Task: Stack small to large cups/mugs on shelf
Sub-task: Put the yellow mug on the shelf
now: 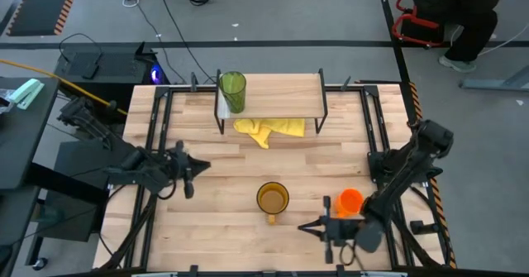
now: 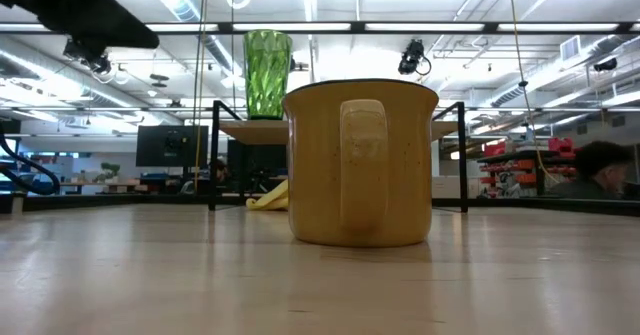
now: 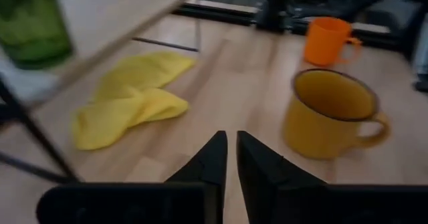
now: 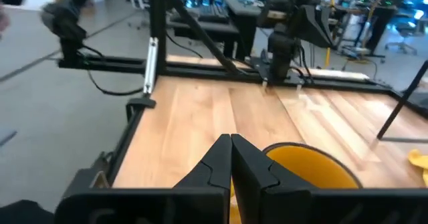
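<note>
The large light wooden tabletop [image 1: 231, 227] is seen from above, with the low rack of pale board and thin black wire legs [image 1: 281, 85] standing at its far edge. On the rack's left end the tall olive-green translucent tumbler [image 1: 232, 91] stands upright (alone on the board). A crumpled yellow cloth [image 1: 269, 129] lies under and just in front of the rack. The amber-yellow mug with handle [image 1: 272, 199] sits upright near the table's middle, toward the near edge, and the small bright orange mug [image 1: 350, 201] stands to its right, apart from it. The left gripper [image 1: 192, 178] is held over the table's left side, its fingers [image 3: 212, 158] nearly together with only a thin slit between them, holding nothing. The right gripper [image 1: 309, 226] is placed near the front edge, just right of the amber mug, its fingers pressed together and empty.
</note>
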